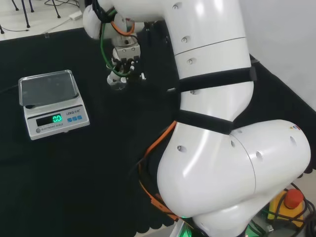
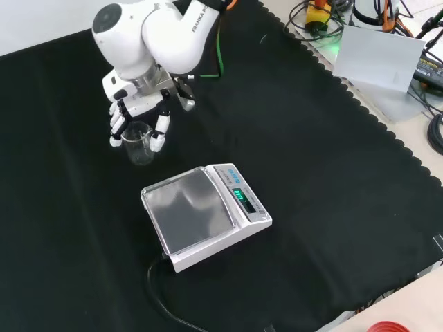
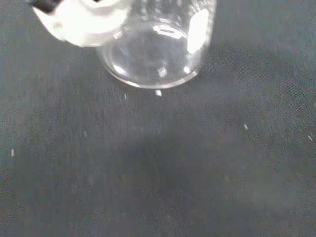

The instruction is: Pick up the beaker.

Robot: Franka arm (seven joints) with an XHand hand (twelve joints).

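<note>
A clear glass beaker [image 2: 140,146] is held upright just above the black cloth, left of the scale in the front view. The hand [image 2: 138,105] holds it from above, pointing down, with its fingers [image 2: 160,133] fairly straight and reaching down on both sides of the beaker's rim. In the head view the hand [image 1: 124,60] is at the top centre, with the beaker [image 1: 117,82] faintly showing beneath it. In the wrist view the beaker [image 3: 153,54] looks empty and is held just off the cloth, and a white fingertip [image 3: 81,24] lies against its side.
A digital scale [image 2: 201,214] with a clear pan cover sits on the cloth beside the beaker, its cable [image 2: 163,297] trailing toward the front edge. The arm's white links [image 1: 217,123] stand at the right of the head view. Cables and equipment [image 2: 387,41] lie beyond the cloth's edge.
</note>
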